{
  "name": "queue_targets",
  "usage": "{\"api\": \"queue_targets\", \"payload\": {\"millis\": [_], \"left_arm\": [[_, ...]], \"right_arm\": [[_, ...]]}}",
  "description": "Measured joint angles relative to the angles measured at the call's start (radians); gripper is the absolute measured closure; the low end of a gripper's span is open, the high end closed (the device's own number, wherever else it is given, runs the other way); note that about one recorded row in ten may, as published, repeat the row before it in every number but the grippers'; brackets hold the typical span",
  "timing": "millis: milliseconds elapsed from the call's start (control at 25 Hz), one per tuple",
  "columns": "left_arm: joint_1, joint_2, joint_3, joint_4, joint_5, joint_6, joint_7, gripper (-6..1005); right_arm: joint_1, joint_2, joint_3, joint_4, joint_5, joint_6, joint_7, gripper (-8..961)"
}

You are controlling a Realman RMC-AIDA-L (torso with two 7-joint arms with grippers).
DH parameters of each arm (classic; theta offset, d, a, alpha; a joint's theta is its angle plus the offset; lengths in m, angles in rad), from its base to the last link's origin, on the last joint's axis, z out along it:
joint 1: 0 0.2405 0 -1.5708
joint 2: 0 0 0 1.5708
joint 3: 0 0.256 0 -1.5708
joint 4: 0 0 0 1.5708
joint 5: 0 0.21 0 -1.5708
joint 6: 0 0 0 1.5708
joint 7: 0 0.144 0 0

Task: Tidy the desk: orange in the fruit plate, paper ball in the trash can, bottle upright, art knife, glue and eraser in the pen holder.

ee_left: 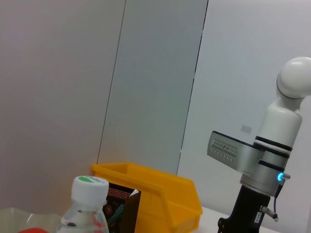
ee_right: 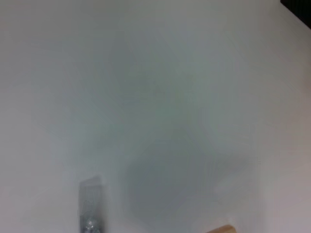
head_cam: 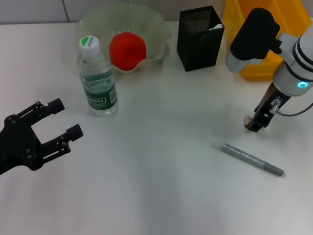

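The orange (head_cam: 127, 50) lies in the pale green fruit plate (head_cam: 159, 29) at the back. In front of the plate the bottle (head_cam: 98, 78) stands upright. My left gripper (head_cam: 67, 117) hovers open and empty near the desk's left front. The grey glue (head_cam: 249, 159) lies flat at the right front. Just behind it my right gripper (head_cam: 255, 122) reaches down to the desk (head_cam: 156, 161), part open around the tan eraser (head_cam: 248, 119). A white tip (head_cam: 215, 27) pokes from the black pen holder (head_cam: 199, 38). The paper ball is out of view.
The yellow trash can (head_cam: 288, 24) stands at the back right behind my right arm, beside the pen holder. The left wrist view shows the bottle cap (ee_left: 90, 187), the trash can (ee_left: 160, 194) and the right arm (ee_left: 265, 170).
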Motion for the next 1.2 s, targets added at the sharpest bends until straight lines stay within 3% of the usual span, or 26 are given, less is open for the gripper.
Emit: {"api": "queue_targets", "payload": {"millis": [160,400,600,1000,1040,1200], "left_arm": [[-0.002,0.001,0.0,0.001,-0.001,0.0,-0.002,214],[-0.007,0.003,-0.002,0.002,-0.001,0.001,-0.003,214],[-0.009,0.005,-0.002,-0.001,-0.001,0.0,-0.002,214],[-0.01,0.008,-0.016,-0.002,0.002,-0.001,0.0,214],[-0.01,0.008,-0.016,-0.002,0.002,-0.001,0.0,214],[-0.013,0.008,-0.016,-0.002,0.001,-0.006,0.016,214]], "right_arm": [[0.0,0.0,0.0,0.004,0.007,-0.003,-0.003,427],[0.002,-0.001,0.0,0.009,0.012,-0.009,-0.001,634],[-0.004,-0.001,0.002,-0.025,0.013,-0.032,0.012,708],[-0.052,-0.001,0.069,-0.358,0.018,-0.122,0.085,709],[-0.058,-0.002,0.074,-0.411,0.023,-0.096,0.103,709],[-0.067,0.0,0.07,-0.425,0.036,0.013,0.122,710]]}}
